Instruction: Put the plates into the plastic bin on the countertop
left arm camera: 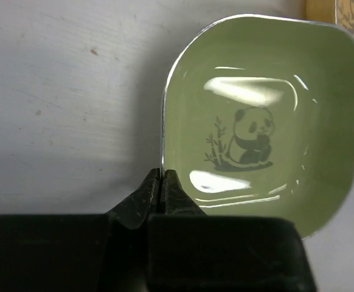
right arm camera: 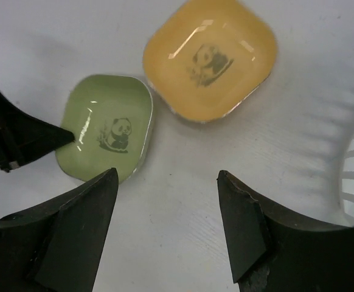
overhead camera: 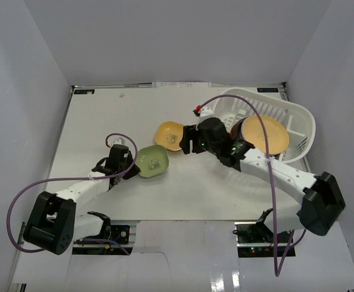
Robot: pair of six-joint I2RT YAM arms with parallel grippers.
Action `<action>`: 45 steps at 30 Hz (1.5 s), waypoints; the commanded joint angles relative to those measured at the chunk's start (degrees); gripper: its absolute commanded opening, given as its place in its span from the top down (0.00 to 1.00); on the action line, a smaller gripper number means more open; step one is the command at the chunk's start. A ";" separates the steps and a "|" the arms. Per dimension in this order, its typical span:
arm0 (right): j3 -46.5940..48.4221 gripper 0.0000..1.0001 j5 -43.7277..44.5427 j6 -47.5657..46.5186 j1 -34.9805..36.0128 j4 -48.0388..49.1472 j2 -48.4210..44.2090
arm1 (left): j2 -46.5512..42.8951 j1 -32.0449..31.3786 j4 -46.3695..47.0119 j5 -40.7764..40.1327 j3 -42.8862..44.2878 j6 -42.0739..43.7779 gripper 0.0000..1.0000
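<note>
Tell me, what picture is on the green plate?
The green plate shows a panda with bamboo; left wrist view is clearest.

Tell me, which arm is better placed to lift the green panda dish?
Left. The left hand is pinched on the rim of the green dish; the right hand hangs open and empty above the table, nearer the yellow dish.

Green plate (left arm camera: 265,121), yellow plate (right arm camera: 210,58) glossy; countertop (left arm camera: 61,91) matt; bin (overhead camera: 305,121) white plastic.
</note>
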 commanded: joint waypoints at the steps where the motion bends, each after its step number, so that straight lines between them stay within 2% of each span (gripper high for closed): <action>1: 4.97 0.27 14.57 0.43 4.42 -0.34 7.90 | -1.96 -0.40 0.14 -3.05 -1.99 -1.37 1.00; 6: 10.94 0.26 20.65 5.26 4.86 -0.95 20.46 | -13.73 -0.40 -5.65 -4.90 -3.49 -2.51 1.00; 11: 17.89 0.28 26.03 6.15 4.86 -1.40 27.25 | -25.86 -0.49 -12.59 -4.37 -2.62 -3.04 1.00; 15: 18.95 0.31 19.11 -5.51 4.86 9.04 29.36 | -31.32 -0.40 -16.81 -3.41 0.71 -1.82 1.00; 16: 22.08 0.30 14.56 -11.37 4.69 8.98 31.81 | -32.98 -0.49 -18.13 -3.49 1.85 -1.12 1.00; 19: 30.00 0.31 8.39 -19.04 4.16 2.59 37.87 | -36.67 -0.49 -20.33 -4.37 3.53 -0.23 1.00; 21: 37.45 0.32 6.26 -20.65 3.46 -3.31 43.94 | -38.53 -0.40 -21.56 -6.04 5.20 0.38 1.00; 26: 45.74 0.38 1.42 -21.19 2.14 -5.70 53.43 | -43.63 -0.49 -23.85 -9.99 13.02 3.90 1.00; 31: 52.86 0.52 2.83 -21.27 1.96 -8.51 58.72 | -43.64 -0.49 -24.38 -9.56 17.59 4.96 1.00; 33: 54.01 0.55 3.35 -21.27 2.05 -9.38 59.16 | -43.46 -0.40 -24.03 -8.60 17.77 4.87 1.00; 34: 53.93 0.61 3.53 -21.27 2.14 -9.22 59.08 | -43.37 -0.40 -23.59 -8.24 17.86 4.78 1.00; 35: 53.67 0.68 3.35 -21.36 2.05 -8.95 58.64 | -43.37 -0.49 -23.33 -7.89 17.86 4.78 1.00; 36: 53.58 0.87 3.44 -21.62 2.05 -8.95 58.38 | -43.46 -0.40 -22.98 -7.37 17.86 4.78 1.00; 37: 53.58 0.92 3.44 -21.62 2.14 -9.21 57.76 | -43.46 -0.40 -22.98 -7.10 18.12 4.61 1.00; 39: 52.71 0.92 2.57 -21.28 2.05 -8.87 55.75 | -43.55 -0.49 -22.89 -6.57 18.65 4.60 1.00; 43: 46.91 0.92 -0.34 -20.92 2.40 -1.94 42.08 | -42.67 -0.40 -22.71 -5.08 20.41 4.61 1.00; 45: 46.99 0.92 3.50 -21.80 2.32 -2.53 37.39 | -42.14 -0.49 -21.66 -3.94 20.85 4.25 1.00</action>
